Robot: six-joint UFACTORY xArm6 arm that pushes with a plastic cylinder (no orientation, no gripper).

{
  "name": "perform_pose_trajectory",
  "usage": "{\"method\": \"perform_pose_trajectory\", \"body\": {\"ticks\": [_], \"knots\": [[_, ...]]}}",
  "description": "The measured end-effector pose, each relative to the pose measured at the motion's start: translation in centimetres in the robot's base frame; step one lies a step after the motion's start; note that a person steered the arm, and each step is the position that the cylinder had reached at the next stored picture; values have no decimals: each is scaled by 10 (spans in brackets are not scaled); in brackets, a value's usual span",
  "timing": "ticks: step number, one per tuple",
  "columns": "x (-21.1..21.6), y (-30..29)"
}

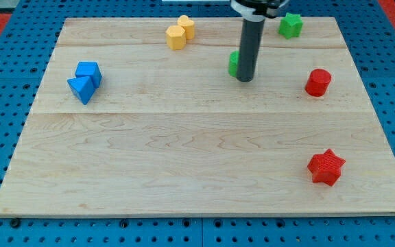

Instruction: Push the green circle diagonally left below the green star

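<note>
The green circle (233,63) sits near the top middle of the wooden board (197,165), mostly hidden behind my rod. My tip (245,79) rests on the board touching the circle's right lower side. The green star (291,25) stands at the view's top right, up and to the right of the circle, apart from it.
Two yellow blocks (180,32) touch each other at the top, left of the rod. A blue cube (89,71) and a blue triangle (81,89) sit together at the left. A red cylinder (317,82) is at the right; a red star (326,167) at the lower right.
</note>
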State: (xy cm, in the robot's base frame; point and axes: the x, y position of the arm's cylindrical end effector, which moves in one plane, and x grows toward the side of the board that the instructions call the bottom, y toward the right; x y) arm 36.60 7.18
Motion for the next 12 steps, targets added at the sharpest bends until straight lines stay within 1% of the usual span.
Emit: {"method": "perform_pose_trajectory", "body": {"ticks": [1,2,6,7,9,10,11,12], "knots": [[2,-16],[0,-16],[-64,-16],[-78,-11],[-96,34],[-100,34],[-132,34],[-137,34]]}}
